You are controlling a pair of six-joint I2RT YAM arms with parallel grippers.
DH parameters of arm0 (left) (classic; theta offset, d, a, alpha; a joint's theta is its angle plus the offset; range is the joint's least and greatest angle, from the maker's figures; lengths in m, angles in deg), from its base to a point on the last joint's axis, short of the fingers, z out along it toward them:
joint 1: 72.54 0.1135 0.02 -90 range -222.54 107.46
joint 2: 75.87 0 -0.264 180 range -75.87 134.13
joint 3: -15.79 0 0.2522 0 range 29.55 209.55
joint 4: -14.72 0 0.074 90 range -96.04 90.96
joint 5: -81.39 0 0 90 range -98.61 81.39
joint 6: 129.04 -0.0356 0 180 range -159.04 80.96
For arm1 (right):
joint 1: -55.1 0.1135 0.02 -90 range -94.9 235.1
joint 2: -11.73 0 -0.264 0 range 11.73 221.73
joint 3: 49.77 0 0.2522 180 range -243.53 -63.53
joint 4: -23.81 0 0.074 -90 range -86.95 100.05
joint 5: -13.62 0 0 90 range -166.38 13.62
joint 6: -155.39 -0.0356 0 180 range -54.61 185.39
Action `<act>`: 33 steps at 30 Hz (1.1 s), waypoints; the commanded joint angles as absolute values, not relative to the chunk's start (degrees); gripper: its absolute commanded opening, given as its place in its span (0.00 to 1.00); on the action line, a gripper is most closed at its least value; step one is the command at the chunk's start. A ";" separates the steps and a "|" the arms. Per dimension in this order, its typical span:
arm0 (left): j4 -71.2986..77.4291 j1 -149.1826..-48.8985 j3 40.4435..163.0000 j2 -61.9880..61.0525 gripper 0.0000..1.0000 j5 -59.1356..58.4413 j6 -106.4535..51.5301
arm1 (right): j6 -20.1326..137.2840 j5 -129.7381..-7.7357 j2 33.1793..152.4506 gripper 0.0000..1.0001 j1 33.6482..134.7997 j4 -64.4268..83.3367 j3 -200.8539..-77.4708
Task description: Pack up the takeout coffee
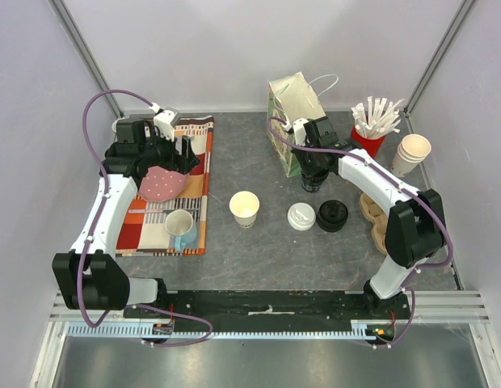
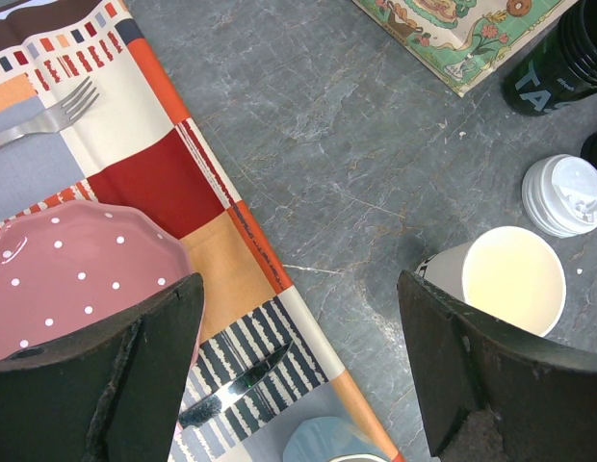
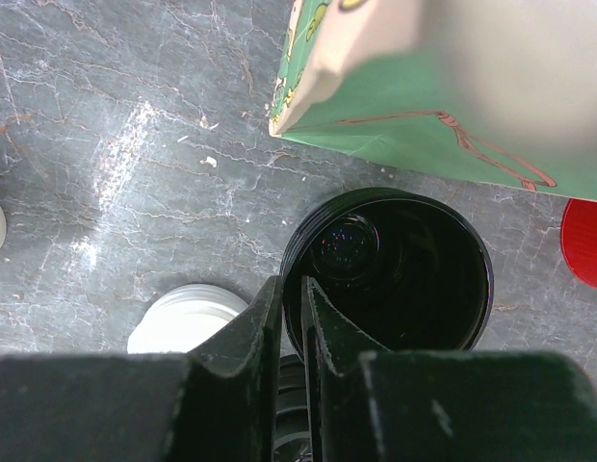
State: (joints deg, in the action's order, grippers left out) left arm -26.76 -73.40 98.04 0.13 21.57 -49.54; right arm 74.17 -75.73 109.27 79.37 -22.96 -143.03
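Note:
A pale paper cup [image 1: 245, 208] stands open, with no lid on, in the middle of the table; it also shows in the left wrist view [image 2: 513, 279]. A white sip lid [image 1: 301, 216] lies loose to its right and shows in both wrist views [image 2: 566, 194] [image 3: 183, 318]. No lidded cup shows. My right gripper [image 1: 312, 173] [image 3: 294, 298] is shut on the wall of the lidless black cup [image 3: 395, 269], one finger inside and one outside. My left gripper [image 1: 179, 155] [image 2: 298, 356] is open and empty above the placemat's right edge.
A printed paper bag [image 1: 295, 121] stands behind the black cup. A loose black lid [image 1: 332, 215], a red holder of sticks [image 1: 372, 133] and stacked paper cups [image 1: 412, 152] are on the right. The placemat [image 1: 198, 174] holds a pink bowl [image 1: 160, 183], a blue mug [image 1: 180, 226], fork and knife.

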 commanded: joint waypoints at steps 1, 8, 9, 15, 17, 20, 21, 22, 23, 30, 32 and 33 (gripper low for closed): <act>-26.20 -73.16 98.37 -0.73 0.88 22.68 -51.52 | 73.65 -75.23 109.20 0.22 79.27 -22.73 -143.42; -26.11 -73.16 98.28 -0.99 0.88 22.77 -51.70 | 73.39 -74.89 109.47 0.12 79.27 -22.82 -143.86; -26.11 -73.16 98.28 -1.08 0.88 22.77 -51.70 | 73.21 -74.80 109.38 0.10 79.27 -22.82 -143.95; -26.11 -73.16 98.37 -0.90 0.88 22.86 -51.70 | 73.48 -74.53 107.45 0.01 79.27 -23.61 -144.48; -26.11 -73.16 98.46 -0.82 0.88 22.94 -51.70 | 73.83 -74.62 106.66 0.00 79.27 -23.87 -144.56; -26.11 -73.16 98.37 -0.82 0.88 23.12 -51.70 | 74.09 -75.41 105.61 0.00 79.27 -24.05 -144.56; -26.11 -73.16 98.46 -0.73 0.88 23.03 -51.78 | 74.18 -75.67 105.43 0.00 79.27 -24.05 -144.65; -26.28 -73.16 98.37 -0.73 0.88 23.03 -51.79 | 74.35 -75.85 104.82 0.00 79.27 -24.05 -144.65; -26.11 -73.16 98.37 -0.73 0.88 23.03 -51.70 | 74.44 -76.02 104.64 0.00 79.27 -24.05 -144.74; -26.11 -73.16 98.46 -0.99 0.88 23.03 -51.87 | 75.15 -77.96 103.93 0.00 79.27 -24.49 -145.79; -26.11 -73.16 98.46 -0.99 0.88 23.03 -51.79 | 75.23 -77.96 104.02 0.00 79.27 -24.49 -145.97; -26.11 -73.16 98.46 -1.08 0.88 23.12 -51.79 | 75.06 -77.96 104.02 0.00 79.27 -24.58 -145.97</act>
